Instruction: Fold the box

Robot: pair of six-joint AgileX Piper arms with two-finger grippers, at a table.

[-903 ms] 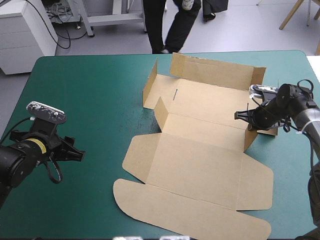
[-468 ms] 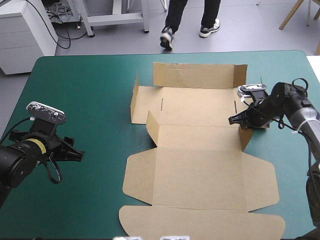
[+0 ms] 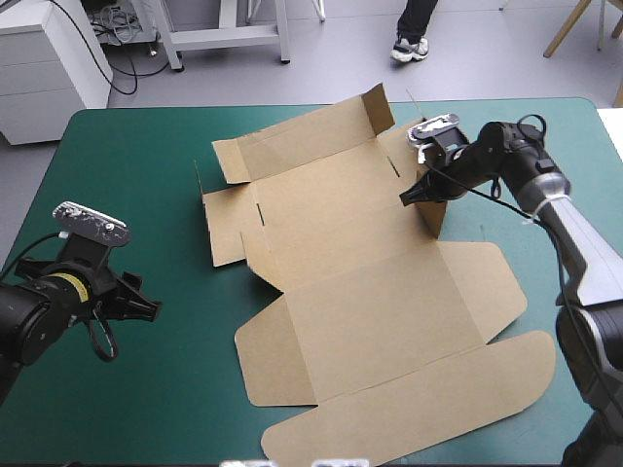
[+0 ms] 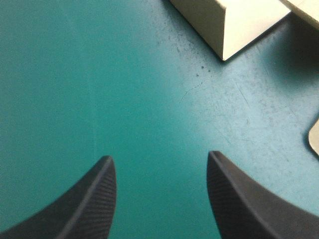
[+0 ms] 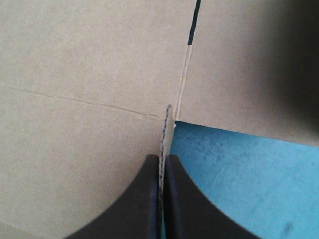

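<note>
I have the desk (image 3: 146,126) filling my high view, its teal-green cover bare on the left half. The box (image 3: 360,292) lies opened out across the middle and right of the desk, turned at a slant, so its far end points left and its near end points right. Most of the sheet is flat. The long far wall (image 3: 302,136) stands raised, and 2 short flaps (image 3: 226,229) at the left side stand up as well. The lid (image 3: 419,409), with rounded corners, lies flat at the near right, close to the near edge.

My right jaws are at the box's far right corner, all but closed on 1 upright flap (image 3: 435,206). In the right wrist view the board's thin edge runs up between the 2 black fingers (image 5: 147,199), with brown panels spread beyond and a patch of cover beside them.

My left jaws hang over bare cover at the near left, well apart from the box. Their fingers (image 4: 89,199) stand wide apart with nothing between them; a raised corner (image 4: 239,25) of the box shows ahead.
</note>
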